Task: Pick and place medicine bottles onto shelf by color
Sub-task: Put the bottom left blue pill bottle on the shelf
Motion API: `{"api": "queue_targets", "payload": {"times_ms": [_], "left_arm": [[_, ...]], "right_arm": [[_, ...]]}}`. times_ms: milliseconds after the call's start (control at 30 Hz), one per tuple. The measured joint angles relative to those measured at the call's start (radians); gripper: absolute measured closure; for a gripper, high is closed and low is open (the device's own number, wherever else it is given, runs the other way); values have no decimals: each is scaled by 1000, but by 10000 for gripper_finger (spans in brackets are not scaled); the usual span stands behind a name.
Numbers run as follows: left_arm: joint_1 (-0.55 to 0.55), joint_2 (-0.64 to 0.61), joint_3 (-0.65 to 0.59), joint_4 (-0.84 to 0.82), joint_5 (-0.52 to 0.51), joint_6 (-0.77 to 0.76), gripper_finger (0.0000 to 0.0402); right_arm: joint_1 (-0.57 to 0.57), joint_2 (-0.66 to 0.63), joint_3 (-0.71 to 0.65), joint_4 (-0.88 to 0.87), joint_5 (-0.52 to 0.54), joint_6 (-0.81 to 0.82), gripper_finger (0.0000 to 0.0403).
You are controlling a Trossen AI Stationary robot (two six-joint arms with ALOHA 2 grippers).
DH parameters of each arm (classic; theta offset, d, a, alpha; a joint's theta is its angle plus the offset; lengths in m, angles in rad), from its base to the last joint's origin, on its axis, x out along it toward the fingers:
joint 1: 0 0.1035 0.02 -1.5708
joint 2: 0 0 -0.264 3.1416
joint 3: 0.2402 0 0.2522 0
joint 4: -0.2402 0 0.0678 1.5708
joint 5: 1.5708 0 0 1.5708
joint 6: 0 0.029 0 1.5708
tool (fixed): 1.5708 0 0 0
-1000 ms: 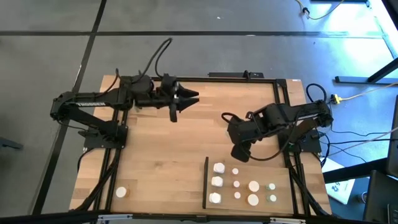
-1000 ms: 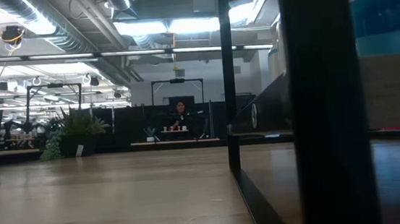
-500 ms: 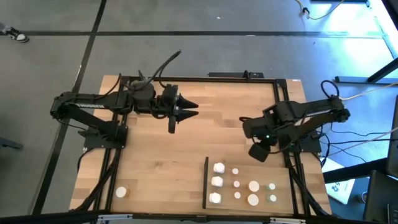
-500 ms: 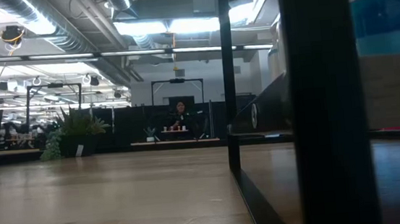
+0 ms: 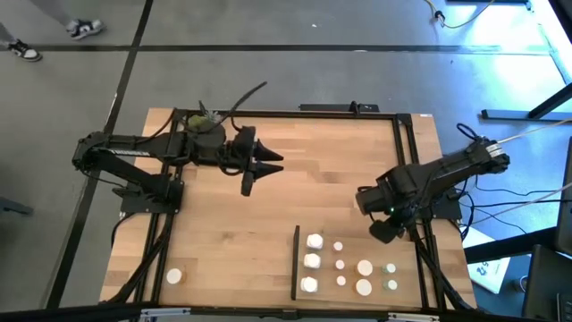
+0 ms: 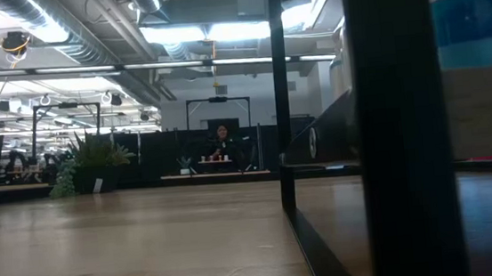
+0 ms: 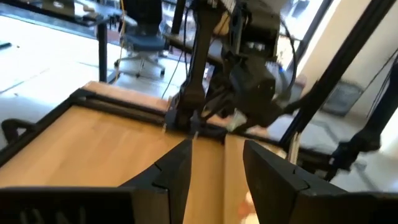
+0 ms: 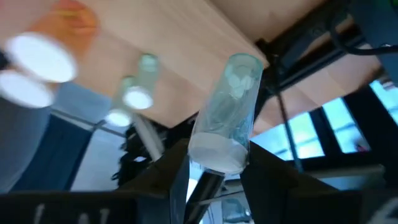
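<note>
My right gripper (image 8: pixel 214 171) is shut on a clear, pale green medicine bottle (image 8: pixel 229 106) with a white cap. It hovers by the table's right rail, just past the shelf's far right corner (image 5: pixel 382 231). The gripper hides the bottle in the high view. The shelf (image 5: pixel 407 259) is a light-wood panel with a black upright strip (image 5: pixel 295 262), and several bottles stand on it in rows (image 5: pixel 340 264). One orange bottle (image 5: pixel 174 276) stands at the table's near left. My left gripper (image 5: pixel 259 168) is open and empty over the far left middle. My right gripper pinches the bottle's white cap end (image 8: pixel 217 155) between its two fingers (image 8: pixel 177 171). The bottle points straight out from the fingers, along them. Its clear body sticks out beyond the fingertips. It touches nothing else.
A small green potted plant (image 5: pixel 204 121) sits at the table's far left by the left arm. Black frame rails run round the table (image 5: pixel 407 134). A person's feet show on the floor beyond the table (image 5: pixel 85 29). Bare wood lies between the arms.
My right gripper has carried the bottle from the table's middle toward the right edge and a little toward the near edge, ending beside the shelf's far right corner. My left gripper has drifted slightly toward the near edge.
</note>
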Motion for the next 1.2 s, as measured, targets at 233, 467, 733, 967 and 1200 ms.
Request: {"api": "queue_targets", "payload": {"times_ms": [233, 467, 733, 967, 1200], "left_arm": [[-15, 0, 0, -47, -2, 60, 264], [-14, 0, 0, -46, -5, 60, 264], [-13, 0, 0, -45, -6, 60, 264], [-13, 0, 0, -42, -6, 60, 264], [-13, 0, 0, -43, -6, 60, 264]], "right_arm": [[23, 0, -83, 146, -49, 3, 273], [58, 0, -158, 249, -48, 54, 273], [65, 8, -240, 396, -51, 78, 273], [98, 22, -278, 417, -90, 80, 273], [129, 22, -278, 494, -91, 111, 273]]}}
